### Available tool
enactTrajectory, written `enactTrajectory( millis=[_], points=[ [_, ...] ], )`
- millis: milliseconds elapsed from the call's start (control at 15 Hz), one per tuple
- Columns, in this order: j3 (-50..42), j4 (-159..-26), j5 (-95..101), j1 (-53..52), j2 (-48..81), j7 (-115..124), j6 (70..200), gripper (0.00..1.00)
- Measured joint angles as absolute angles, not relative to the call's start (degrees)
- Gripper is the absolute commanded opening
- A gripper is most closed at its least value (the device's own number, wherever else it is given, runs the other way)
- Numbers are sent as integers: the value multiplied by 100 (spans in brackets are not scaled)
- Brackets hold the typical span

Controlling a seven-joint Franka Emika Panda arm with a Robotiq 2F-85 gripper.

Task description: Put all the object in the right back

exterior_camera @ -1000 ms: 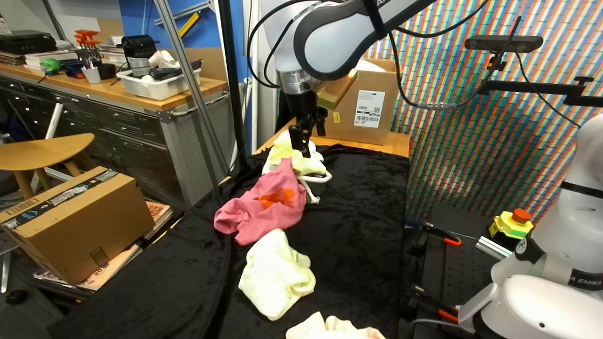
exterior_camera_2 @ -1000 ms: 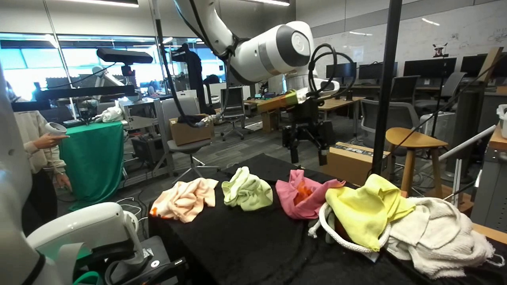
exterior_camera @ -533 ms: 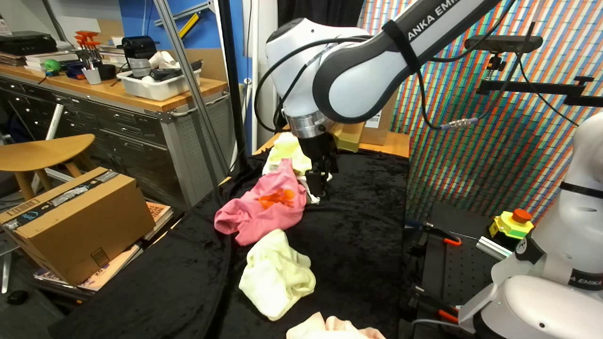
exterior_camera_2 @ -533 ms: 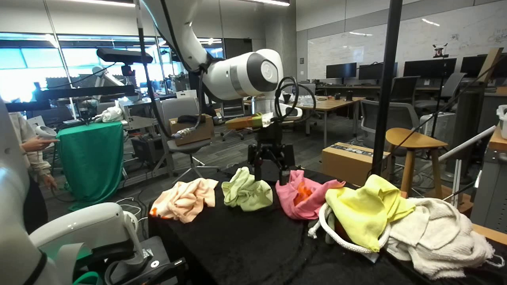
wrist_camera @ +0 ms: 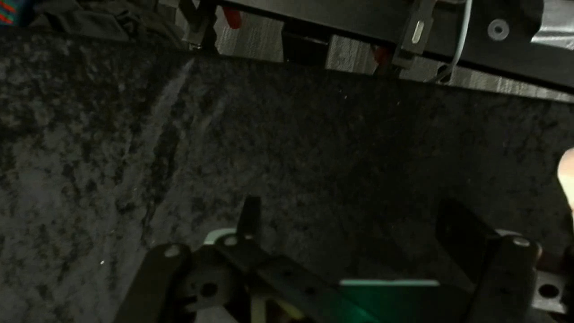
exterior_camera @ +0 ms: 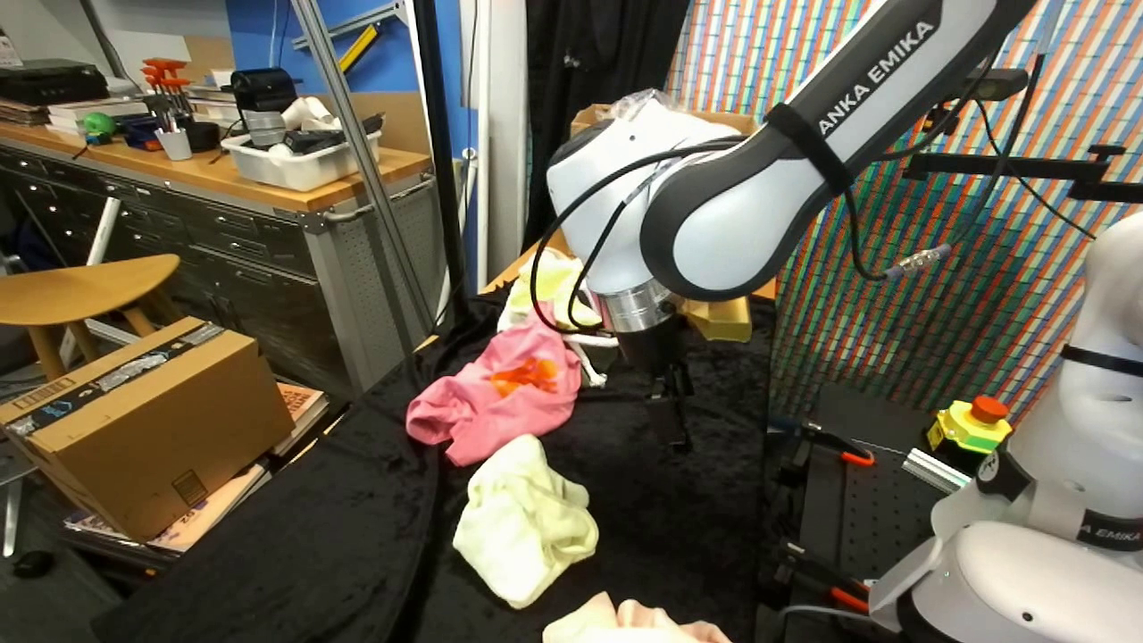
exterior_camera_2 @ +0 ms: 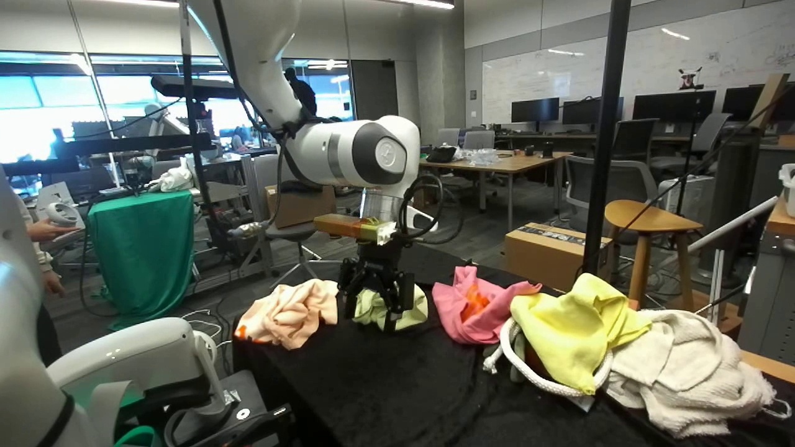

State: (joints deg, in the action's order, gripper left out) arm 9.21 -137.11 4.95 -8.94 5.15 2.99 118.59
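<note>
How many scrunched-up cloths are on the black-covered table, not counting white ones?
4, in a row: the peach cloth at one end, then the pale green cloth, the pink cloth, and the yellow cloth nearest the white cloth. More could hide underneath.

"ANKA EMIKA" was legible in white capitals along the dark stripe [exterior_camera: 871, 89] of the robot arm [exterior_camera: 750, 210], its start hidden by a black strap [exterior_camera: 808, 147]. A dark band [exterior_camera: 1110, 534] on the white robot body [exterior_camera: 1085, 446] read "A EMIKA". Lettering on the tape [exterior_camera: 120, 376] of the cardboard box [exterior_camera: 179, 438], digits on the book [exterior_camera: 210, 507] beneath it and marks on the whiteboard [exterior_camera_2: 649, 62] could not be read with certainty.
</note>
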Motion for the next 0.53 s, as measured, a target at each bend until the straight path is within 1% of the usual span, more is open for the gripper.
enactTrajectory(
  millis=[533],
  points=[
    [1298, -14289, -795, -1091, 502, -231, 12156, 100]
  ],
)
